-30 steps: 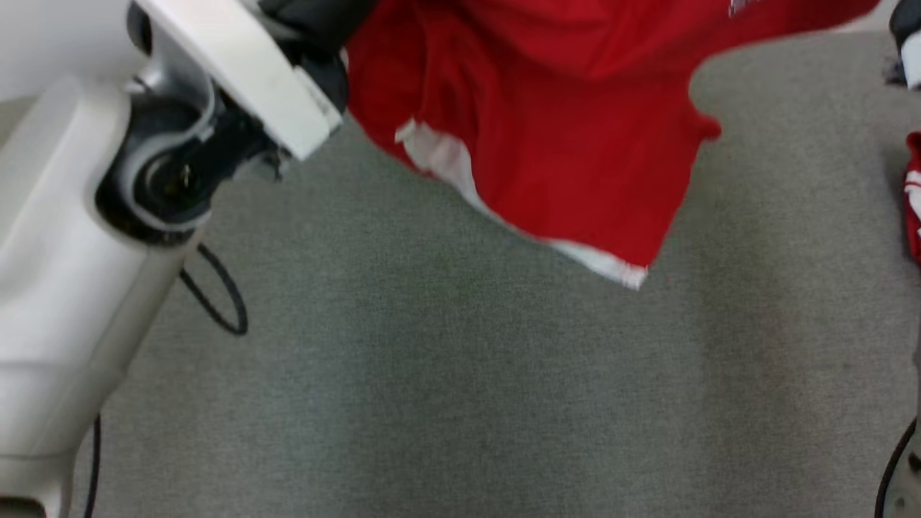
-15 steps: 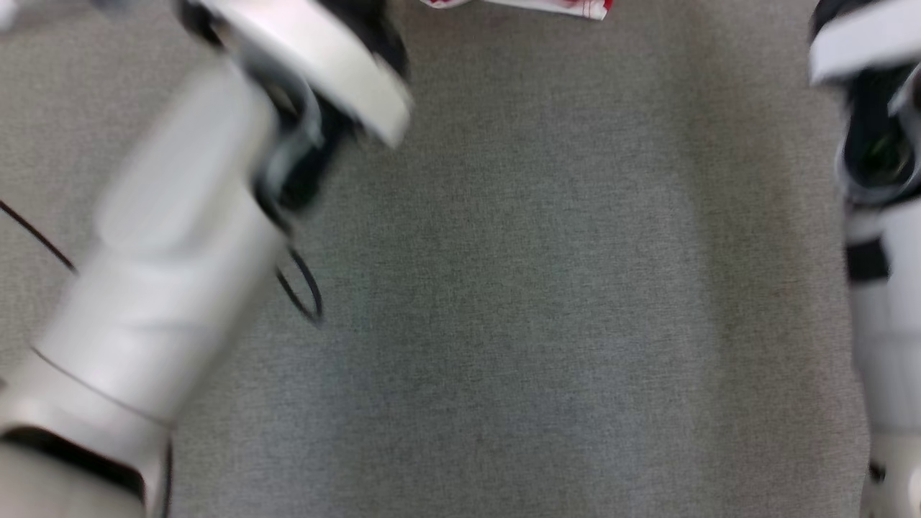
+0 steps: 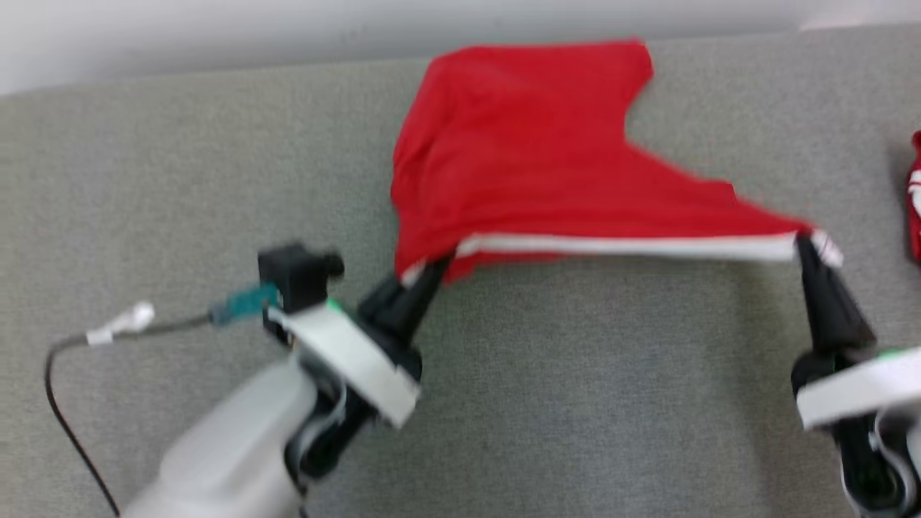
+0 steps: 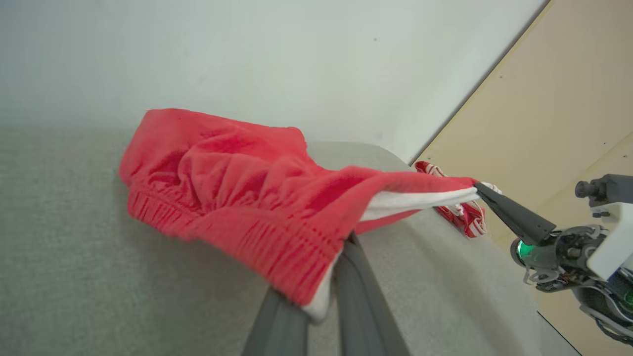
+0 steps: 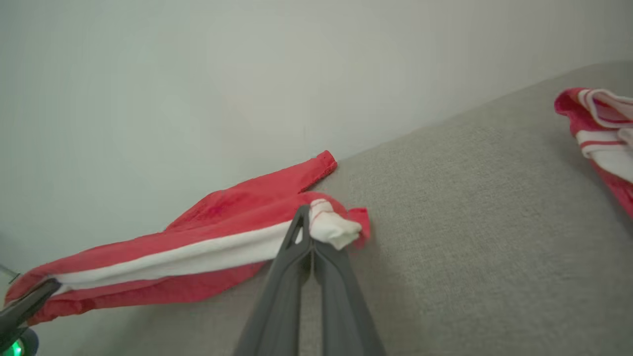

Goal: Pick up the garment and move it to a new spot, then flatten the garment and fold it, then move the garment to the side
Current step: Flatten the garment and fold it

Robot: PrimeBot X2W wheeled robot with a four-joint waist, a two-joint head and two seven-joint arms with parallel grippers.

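The left gripper is seen clamped on one corner of the red shorts, at the end of their white-striped edge. From there the edge is held stretched rightward to the right gripper, whose fingers are pinched on the opposite white corner. Beyond both sets of fingertips, the far part of the shorts is laid on the grey fabric surface. Well to the right of the right gripper, a red-and-white striped garment is seen lying.

Red garment lowered, stretched
Earlier hanging near the camera, it now spans left end effector to right end effector, far edge seemingly on the table.
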